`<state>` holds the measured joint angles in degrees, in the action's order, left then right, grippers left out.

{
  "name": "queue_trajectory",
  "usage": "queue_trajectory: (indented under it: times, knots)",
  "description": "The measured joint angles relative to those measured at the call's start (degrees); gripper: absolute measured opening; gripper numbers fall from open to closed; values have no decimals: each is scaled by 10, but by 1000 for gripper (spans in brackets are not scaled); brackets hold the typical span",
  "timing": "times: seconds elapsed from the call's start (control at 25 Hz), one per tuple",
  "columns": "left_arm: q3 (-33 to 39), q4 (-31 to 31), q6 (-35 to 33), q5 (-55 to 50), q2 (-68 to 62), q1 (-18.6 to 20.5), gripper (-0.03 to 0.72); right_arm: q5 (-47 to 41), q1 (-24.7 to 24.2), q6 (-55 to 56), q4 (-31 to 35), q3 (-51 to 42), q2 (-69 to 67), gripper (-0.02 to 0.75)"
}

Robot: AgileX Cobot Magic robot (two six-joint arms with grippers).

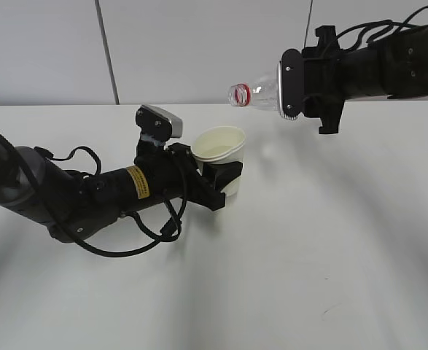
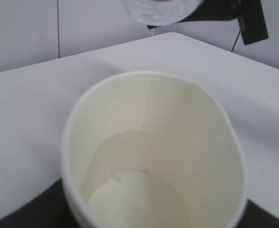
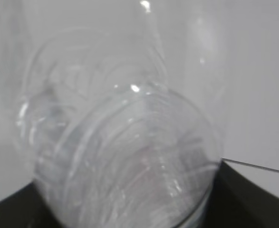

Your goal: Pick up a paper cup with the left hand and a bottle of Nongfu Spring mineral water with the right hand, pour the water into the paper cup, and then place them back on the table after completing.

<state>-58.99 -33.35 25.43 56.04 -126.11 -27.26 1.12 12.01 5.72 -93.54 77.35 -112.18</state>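
Observation:
My left gripper [image 1: 224, 175], on the arm with the yellow sticker, is shut on a white paper cup [image 1: 221, 154] held upright just above the white table [image 1: 308, 240]. The left wrist view looks into the cup [image 2: 153, 156], which holds a little clear water [image 2: 139, 199]. My right gripper [image 1: 308, 91] is shut on a clear water bottle [image 1: 261, 93], held about level up and to the right of the cup. Its open red-ringed mouth [image 1: 240, 94] points left towards the cup. The bottle [image 3: 120, 156] fills the right wrist view and its mouth shows in the left wrist view [image 2: 160, 10].
A grey wall with a dark vertical seam [image 1: 108, 51] stands behind the table. Black cables [image 1: 126, 240] loop from the left arm onto the tabletop. The right arm [image 1: 388, 62] reaches in from the upper right.

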Motion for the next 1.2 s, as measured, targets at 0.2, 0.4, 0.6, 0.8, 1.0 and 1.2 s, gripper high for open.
queue_trajectory:
  times: [0.2, 0.4, 0.6, 0.8, 1.0, 1.2]
  knots:
    - [0, 1, 0, 0, 0, 0, 386, 2, 0, 68, 0, 0, 0, 455]
    - [0, 2, 0, 0, 0, 0, 386, 3, 0, 152, 0, 0, 0, 455]
    - [0, 2, 0, 0, 0, 0, 386, 3, 0, 247, 0, 0, 0, 455]
    - [0, 3, 0, 0, 0, 2, 386, 4, 0, 333, 0, 0, 0, 455]
    - [0, 3, 0, 0, 0, 2, 386, 4, 0, 414, 0, 0, 0, 455]
    - [0, 2, 0, -1, 0, 2, 386, 4, -1, 480, 0, 0, 0, 455]
